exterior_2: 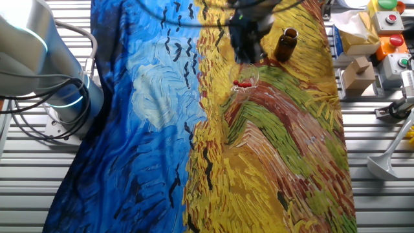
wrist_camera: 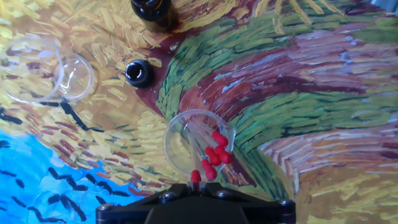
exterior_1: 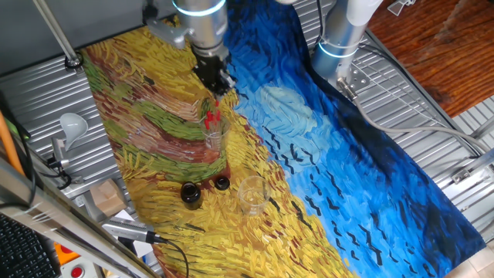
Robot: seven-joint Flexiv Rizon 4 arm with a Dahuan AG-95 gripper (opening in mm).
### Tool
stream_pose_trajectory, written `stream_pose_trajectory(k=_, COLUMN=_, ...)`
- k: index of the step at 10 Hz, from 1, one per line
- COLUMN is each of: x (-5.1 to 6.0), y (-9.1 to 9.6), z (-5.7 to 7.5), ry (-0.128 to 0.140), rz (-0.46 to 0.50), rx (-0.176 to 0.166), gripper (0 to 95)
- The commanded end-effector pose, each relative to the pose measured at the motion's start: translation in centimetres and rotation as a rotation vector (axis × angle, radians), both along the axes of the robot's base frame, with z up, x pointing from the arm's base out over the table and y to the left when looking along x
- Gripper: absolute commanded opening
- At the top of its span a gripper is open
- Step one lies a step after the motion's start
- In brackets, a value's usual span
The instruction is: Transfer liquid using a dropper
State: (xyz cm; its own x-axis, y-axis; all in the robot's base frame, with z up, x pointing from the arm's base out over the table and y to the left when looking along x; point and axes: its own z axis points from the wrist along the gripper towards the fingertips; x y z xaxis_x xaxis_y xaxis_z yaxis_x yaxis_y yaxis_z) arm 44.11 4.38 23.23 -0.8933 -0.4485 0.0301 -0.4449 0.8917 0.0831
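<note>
From one fixed view, the gripper (exterior_1: 216, 85) hangs just above a tall clear glass (exterior_1: 214, 133) that holds the red-bulbed droppers (exterior_1: 213, 117); nearer stand a dark brown bottle (exterior_1: 191, 194), its small black cap (exterior_1: 221, 183) and an empty clear beaker (exterior_1: 252, 194) on the painted cloth (exterior_1: 347, 177). The risk, as I judge it, is that the fingers nudge the light glass and tip it over. From the other fixed view, the gripper (exterior_2: 244, 48) blurs against the far side of the cloth, directly over the glass (exterior_2: 244, 85), with the bottle (exterior_2: 286, 44) to its right. From the hand view, the dropper (wrist_camera: 196, 177) nearest the black gripper body (wrist_camera: 196, 202) has its bulb at the fingers, the others (wrist_camera: 216, 152) clustered beside it; the fingertips are hidden, so I cannot tell how wide the jaws stand, though they seem to hold that one dropper by its red bulb.
</note>
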Motion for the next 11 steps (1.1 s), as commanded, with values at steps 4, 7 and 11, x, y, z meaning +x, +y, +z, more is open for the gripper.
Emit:
stream_pose_trajectory(k=4, x=0.5, y=0.5, z=2.3, ry=0.022, rz=-0.010, rx=-0.008, gripper=0.0)
stream_pose_trajectory(k=7, x=1.1, y=0.9, z=2.7, ry=0.024, rz=-0.010, rx=-0.002, gripper=0.0)
stream_pose_trajectory(k=11, x=1.1, y=0.9, z=2.7, ry=0.014, rz=-0.005, rx=0.002, gripper=0.0)
